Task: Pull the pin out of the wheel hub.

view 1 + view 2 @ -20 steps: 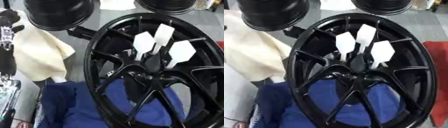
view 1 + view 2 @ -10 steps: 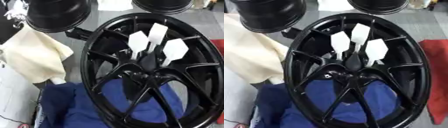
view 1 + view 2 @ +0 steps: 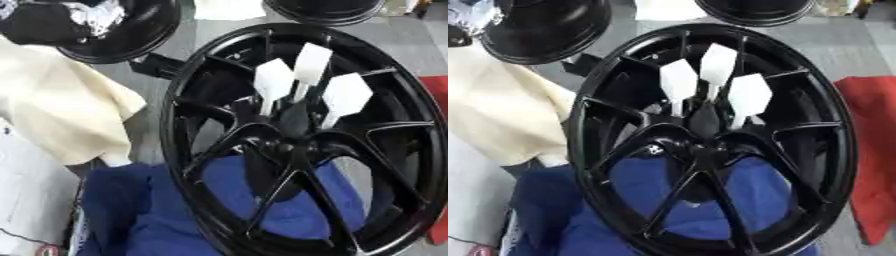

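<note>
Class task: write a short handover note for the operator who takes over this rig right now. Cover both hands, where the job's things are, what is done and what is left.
Hands: the left shows at the top left, over a rear rim; the right shows in neither view.
Wheel: black, spoked, fills the middle, lying partly over a blue cloth.
Pins: three white, flat-headed pins stand in the hub, just above its centre.
Around: cream cloth at the left, red cloth at the right, other black rims behind.
Done: nothing pulled, as far as shows.
Left: reach in, take a pin, draw it out.
</note>
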`<state>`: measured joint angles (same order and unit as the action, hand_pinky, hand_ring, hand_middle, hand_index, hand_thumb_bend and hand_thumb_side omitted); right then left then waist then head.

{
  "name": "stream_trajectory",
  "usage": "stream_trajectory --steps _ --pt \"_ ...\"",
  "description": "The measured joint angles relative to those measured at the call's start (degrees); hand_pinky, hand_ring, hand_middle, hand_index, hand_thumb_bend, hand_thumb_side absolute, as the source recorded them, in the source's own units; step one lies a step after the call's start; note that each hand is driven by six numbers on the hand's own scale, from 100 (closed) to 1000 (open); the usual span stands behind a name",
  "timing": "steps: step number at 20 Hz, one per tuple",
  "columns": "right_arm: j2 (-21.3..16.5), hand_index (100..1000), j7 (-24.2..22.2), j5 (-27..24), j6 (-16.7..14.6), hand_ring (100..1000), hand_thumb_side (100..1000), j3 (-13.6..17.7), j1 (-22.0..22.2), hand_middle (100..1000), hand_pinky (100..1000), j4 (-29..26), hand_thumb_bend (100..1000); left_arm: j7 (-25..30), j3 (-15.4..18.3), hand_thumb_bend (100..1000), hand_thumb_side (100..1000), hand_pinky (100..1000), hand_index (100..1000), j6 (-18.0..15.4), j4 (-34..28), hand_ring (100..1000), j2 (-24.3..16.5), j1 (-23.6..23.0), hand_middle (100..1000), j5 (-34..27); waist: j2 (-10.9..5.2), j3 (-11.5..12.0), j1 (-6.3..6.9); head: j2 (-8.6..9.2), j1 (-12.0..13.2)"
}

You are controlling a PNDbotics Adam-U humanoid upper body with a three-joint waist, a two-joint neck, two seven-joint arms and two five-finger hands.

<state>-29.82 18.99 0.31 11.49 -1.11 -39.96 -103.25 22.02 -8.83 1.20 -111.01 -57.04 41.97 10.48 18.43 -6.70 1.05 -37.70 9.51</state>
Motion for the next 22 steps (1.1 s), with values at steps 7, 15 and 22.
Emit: stream_trajectory --steps 7,15,22 --pt "0.32 833 -0.25 0.10 0.00 738 669 -0.35 0.15 744 684 0.02 100 13.96 -5.85 110 496 847 868 -5.17 7.51 844 0.50 9.23 778 1.85 -0.30 -0.30 0.08 0.00 -0.08" --pt "0.60 832 -0.41 0.14 0.13 737 669 -0.67 0.13 743 684 0.04 100 25.60 -10.30 163 378 865 871 -8.47 16.08 865 5.68 17.54 794 2.94 -0.53 -1.12 0.06 0.26 -0.96" --pt "0.92 831 -0.58 0.11 0.10 736 671 -0.72 -0.19 741 683 0.06 100 29.60 -12.86 219 167 877 862 -10.60 20.98 882 9.94 21.30 805 2.86 -0.46 -1.77 0.09 0.62 -0.75"
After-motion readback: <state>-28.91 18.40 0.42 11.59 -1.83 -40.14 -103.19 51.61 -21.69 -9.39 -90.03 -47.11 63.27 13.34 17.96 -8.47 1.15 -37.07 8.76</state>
